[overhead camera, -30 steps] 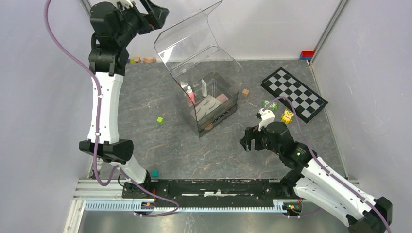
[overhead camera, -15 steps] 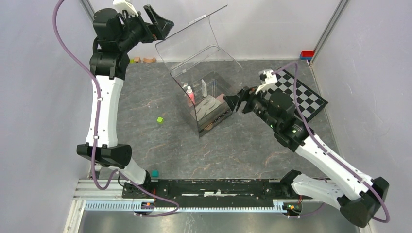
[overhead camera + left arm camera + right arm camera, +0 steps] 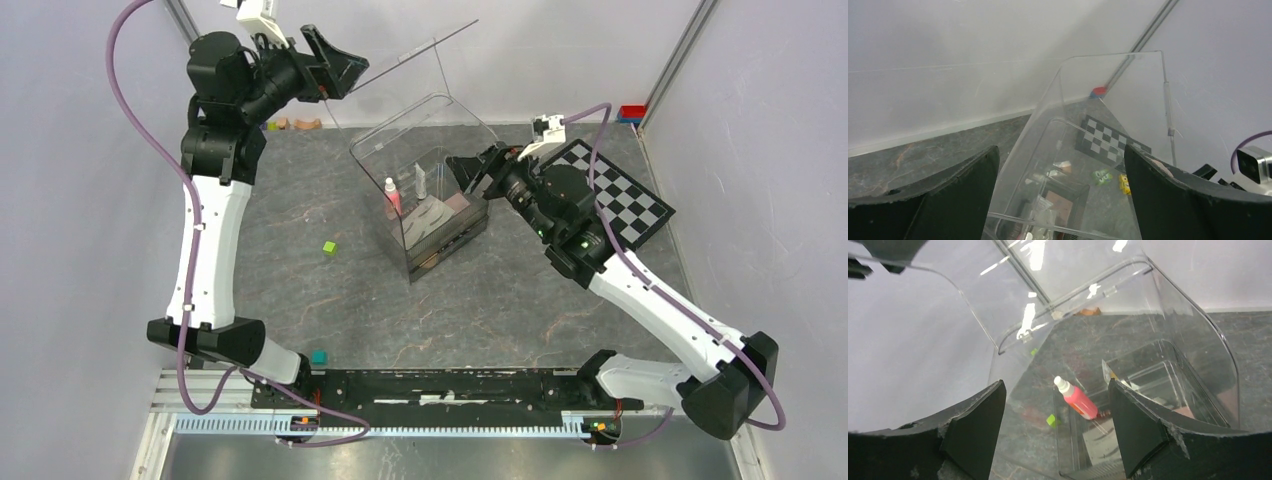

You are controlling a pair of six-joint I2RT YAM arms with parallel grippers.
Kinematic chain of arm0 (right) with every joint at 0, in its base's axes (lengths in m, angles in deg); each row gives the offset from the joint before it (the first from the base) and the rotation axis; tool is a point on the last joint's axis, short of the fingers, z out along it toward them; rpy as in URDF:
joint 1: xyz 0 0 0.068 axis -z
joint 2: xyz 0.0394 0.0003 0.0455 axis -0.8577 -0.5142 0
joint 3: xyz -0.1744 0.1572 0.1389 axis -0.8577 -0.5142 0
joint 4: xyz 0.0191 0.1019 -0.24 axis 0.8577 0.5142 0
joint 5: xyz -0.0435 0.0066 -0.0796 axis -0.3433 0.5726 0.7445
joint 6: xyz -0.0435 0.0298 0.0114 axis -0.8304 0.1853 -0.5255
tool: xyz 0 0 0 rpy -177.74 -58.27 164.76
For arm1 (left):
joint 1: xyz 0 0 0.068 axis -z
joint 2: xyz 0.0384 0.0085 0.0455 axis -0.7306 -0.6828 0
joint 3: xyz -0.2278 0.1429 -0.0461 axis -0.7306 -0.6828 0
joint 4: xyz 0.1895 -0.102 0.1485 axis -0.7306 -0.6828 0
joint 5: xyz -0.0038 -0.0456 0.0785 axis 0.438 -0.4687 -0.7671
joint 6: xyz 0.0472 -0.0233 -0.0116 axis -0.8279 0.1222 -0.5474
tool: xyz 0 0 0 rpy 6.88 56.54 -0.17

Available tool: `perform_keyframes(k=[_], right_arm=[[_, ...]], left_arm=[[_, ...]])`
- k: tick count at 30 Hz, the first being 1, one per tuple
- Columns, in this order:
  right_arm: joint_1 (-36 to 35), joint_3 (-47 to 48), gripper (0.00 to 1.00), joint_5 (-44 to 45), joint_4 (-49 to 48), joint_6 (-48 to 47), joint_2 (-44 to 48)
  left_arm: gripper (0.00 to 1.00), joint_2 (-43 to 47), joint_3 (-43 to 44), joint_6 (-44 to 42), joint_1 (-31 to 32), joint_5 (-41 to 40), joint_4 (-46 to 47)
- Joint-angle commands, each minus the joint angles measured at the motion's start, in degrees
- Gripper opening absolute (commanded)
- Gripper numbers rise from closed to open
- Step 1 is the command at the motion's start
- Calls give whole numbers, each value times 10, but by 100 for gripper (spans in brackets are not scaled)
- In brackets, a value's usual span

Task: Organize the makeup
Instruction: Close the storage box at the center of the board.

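The makeup sits in a clear organizer at the middle of the tabletop. A pink tube stands upright in its back compartment, with pale and brown items beside it that are too small to name.

The organizer's hinged lid is tipped up and back toward 11 o'clock, probably so the compartments can be reached from above. The left end effector hangs at that raised edge with its jaws spread as wide as they go and clamped on nothing. It looks placed to prop the lid, though I cannot tell if they touch.

The right end effector comes in at the organizer's 3 o'clock side, also open and empty, aimed at the interior. A checkerboard lies farther out at 3 o'clock.

No brand, label or writing can be read on anything.
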Motion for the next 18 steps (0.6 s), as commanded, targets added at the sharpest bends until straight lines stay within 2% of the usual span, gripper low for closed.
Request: perform_keyframes(k=[1,8,18], right_arm=[[5,44,81,16,-40,19,-27],[11,68,81,4,-62,41,-56],[11,57,81,13,-65,46,-47]], left_arm=[[100,22,-20,-5,17,21,21],[100,43,-60,-14,28,25,24],[100,68,-92,-17,38,35,29]])
